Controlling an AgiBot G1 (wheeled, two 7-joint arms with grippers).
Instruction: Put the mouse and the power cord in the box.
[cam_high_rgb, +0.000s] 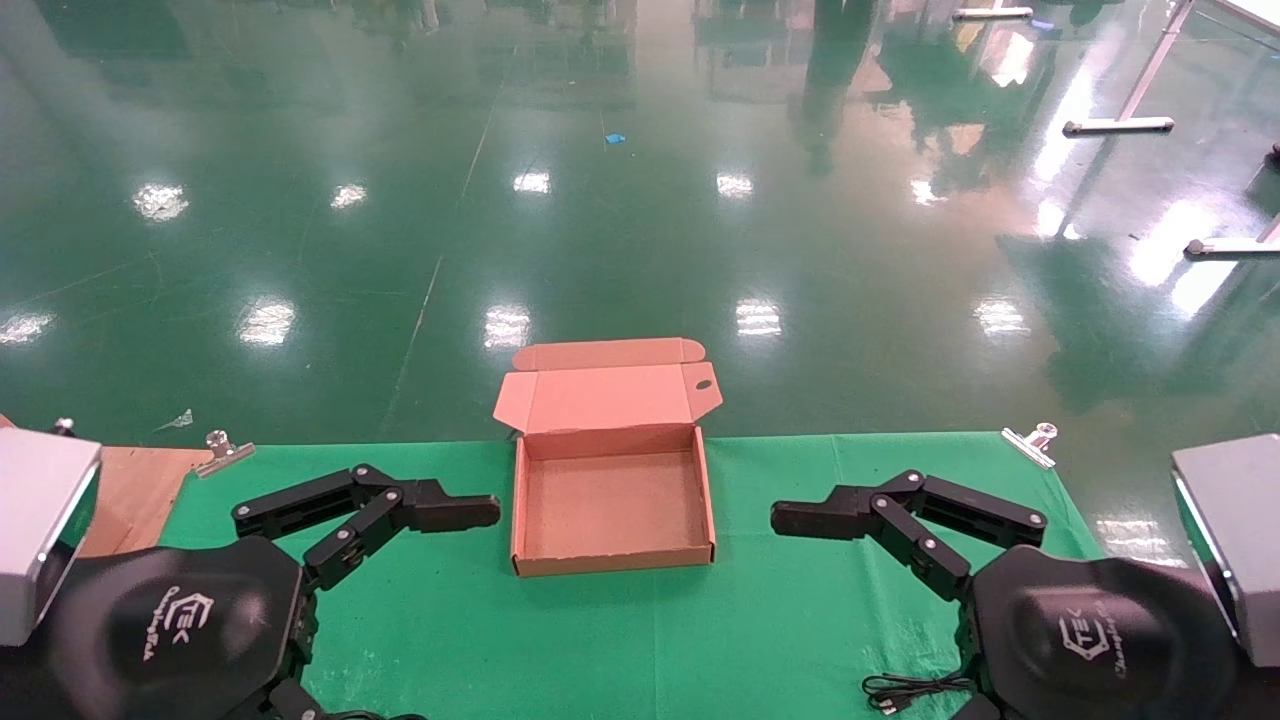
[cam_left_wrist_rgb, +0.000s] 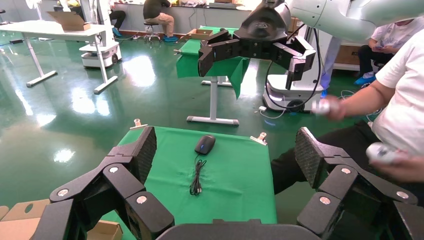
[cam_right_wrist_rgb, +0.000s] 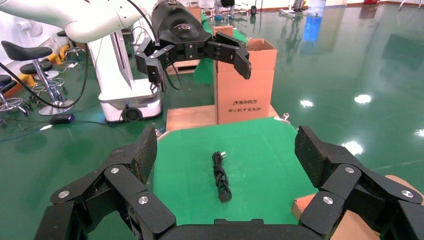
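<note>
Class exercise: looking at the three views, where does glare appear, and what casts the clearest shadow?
Head view: bright lamp reflections dot the glossy green floor; the box walls shade its own inside. Left wrist view: floor glare past the mouse. Right wrist view: small floor highlights.

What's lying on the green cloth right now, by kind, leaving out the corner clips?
Box, lid open: 1
Mouse, with its attached wire: 1
Power cord, bundled: 1
Total: 3
The left tool and the right tool are open, one on each side of the box.
</note>
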